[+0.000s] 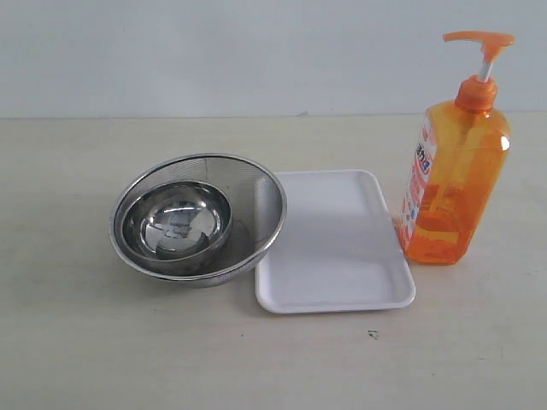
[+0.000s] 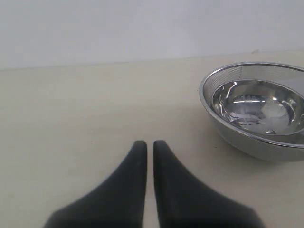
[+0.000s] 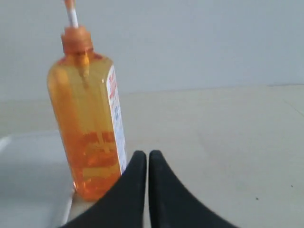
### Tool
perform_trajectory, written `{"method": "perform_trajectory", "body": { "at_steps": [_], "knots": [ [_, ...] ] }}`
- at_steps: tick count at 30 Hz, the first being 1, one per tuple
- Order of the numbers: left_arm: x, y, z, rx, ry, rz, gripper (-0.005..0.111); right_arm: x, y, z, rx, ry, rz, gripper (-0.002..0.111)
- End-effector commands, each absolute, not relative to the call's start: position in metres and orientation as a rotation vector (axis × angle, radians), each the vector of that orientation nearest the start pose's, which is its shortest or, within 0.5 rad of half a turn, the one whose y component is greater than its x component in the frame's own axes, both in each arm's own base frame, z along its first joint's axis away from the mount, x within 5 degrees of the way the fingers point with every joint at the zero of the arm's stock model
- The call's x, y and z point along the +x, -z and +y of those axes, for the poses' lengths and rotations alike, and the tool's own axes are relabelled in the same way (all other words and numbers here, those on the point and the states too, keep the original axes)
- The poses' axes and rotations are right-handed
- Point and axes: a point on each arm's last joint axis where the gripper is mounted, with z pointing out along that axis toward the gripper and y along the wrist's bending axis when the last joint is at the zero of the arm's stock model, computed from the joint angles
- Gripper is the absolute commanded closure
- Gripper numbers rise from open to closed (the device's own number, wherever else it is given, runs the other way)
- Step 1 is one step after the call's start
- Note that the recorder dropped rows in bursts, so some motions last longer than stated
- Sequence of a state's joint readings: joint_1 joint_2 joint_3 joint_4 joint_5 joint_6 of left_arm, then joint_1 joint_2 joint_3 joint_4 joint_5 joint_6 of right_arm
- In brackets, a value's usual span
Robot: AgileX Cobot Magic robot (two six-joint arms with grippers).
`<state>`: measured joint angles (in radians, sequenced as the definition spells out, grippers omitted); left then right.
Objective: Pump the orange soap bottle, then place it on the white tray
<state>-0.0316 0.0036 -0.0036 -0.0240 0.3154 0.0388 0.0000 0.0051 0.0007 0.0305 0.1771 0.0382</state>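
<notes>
The orange soap bottle (image 1: 451, 179) stands upright on the table just right of the white tray (image 1: 335, 243), its pump head raised. In the right wrist view the bottle (image 3: 90, 123) stands close beside my right gripper (image 3: 144, 155), which is shut and empty, with the tray's edge (image 3: 28, 175) behind it. My left gripper (image 2: 147, 144) is also shut and empty, hovering over bare table some way from the strainer. Neither arm shows in the exterior view.
A round steel mesh strainer (image 1: 256, 201) with a smaller steel bowl (image 1: 177, 220) inside sits against the tray's left side; it shows in the left wrist view as the strainer (image 2: 228, 78). A pale wall rises behind the table.
</notes>
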Motion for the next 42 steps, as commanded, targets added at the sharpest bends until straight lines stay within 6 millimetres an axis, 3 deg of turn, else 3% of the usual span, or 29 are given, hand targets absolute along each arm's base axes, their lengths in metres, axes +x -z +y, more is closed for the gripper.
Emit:
{"method": "perform_trajectory", "body": {
  "at_steps": [1, 4, 8, 14, 18, 27, 30, 42],
  "knots": [
    [0.054, -0.186, -0.002, 0.054, 0.015, 1.789, 0.102, 0.056, -0.213, 0.0, 0.07, -0.076, 1.488, 0.108],
    [0.054, -0.186, -0.002, 0.054, 0.015, 1.789, 0.102, 0.055, -0.219, 0.0, 0.034, -0.033, 1.417, 0.108],
    [0.054, -0.186, -0.002, 0.054, 0.015, 1.789, 0.102, 0.053, -0.228, 0.0, 0.034, -0.04, 1.45, 0.108],
    [0.054, -0.186, -0.002, 0.054, 0.015, 1.789, 0.102, 0.06, -0.264, 0.001, 0.028, -0.046, 1.58, 0.108],
    [0.054, -0.186, -0.002, 0.054, 0.015, 1.789, 0.102, 0.076, -0.28, 0.002, 0.008, -0.038, 1.747, 0.108],
    [0.054, -0.186, -0.002, 0.054, 0.015, 1.789, 0.102, 0.124, -0.265, 0.016, -0.149, -0.158, 2.053, 0.108],
    [0.054, -0.186, -0.002, 0.054, 0.015, 1.789, 0.102, 0.137, -0.258, 0.018, -0.081, -0.231, 2.092, 0.108],
    [0.054, -0.186, -0.002, 0.054, 0.015, 1.789, 0.102, 0.152, -0.255, 0.013, -0.016, -0.184, 2.068, 0.108]
  ]
}}
